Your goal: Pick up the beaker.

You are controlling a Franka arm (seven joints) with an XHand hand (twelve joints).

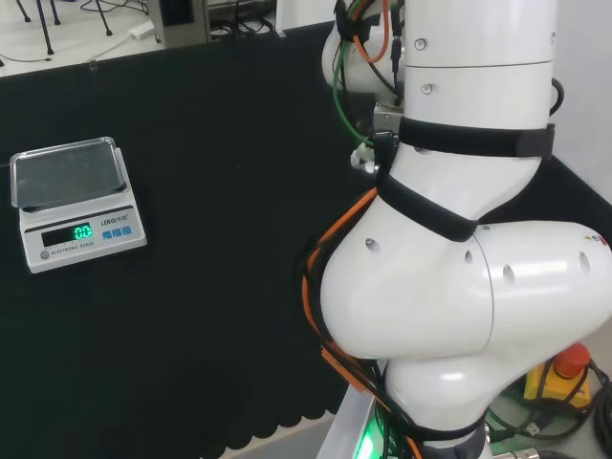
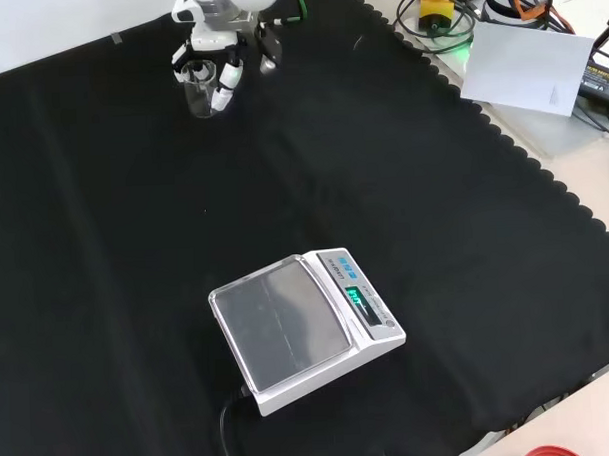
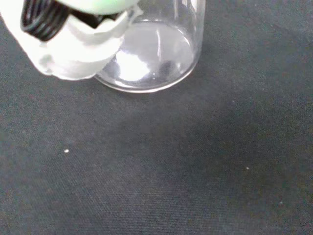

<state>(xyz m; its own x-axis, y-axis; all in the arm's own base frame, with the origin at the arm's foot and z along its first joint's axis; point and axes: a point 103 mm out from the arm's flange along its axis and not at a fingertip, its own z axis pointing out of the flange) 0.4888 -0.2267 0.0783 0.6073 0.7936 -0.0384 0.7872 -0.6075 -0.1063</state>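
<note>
Around the beaker (image 2: 199, 98), fingers (image 2: 225, 81) curl.

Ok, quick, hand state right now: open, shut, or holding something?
Hand: fingers curled round the clear beaker, which stands on the black cloth, not yet lifted.

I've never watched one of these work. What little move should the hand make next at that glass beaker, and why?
Probably close the fingers and then lift. In the front view the hand is already around the beaker, and the wrist view shows the beaker's base on the cloth, so it looks not yet raised.
</note>
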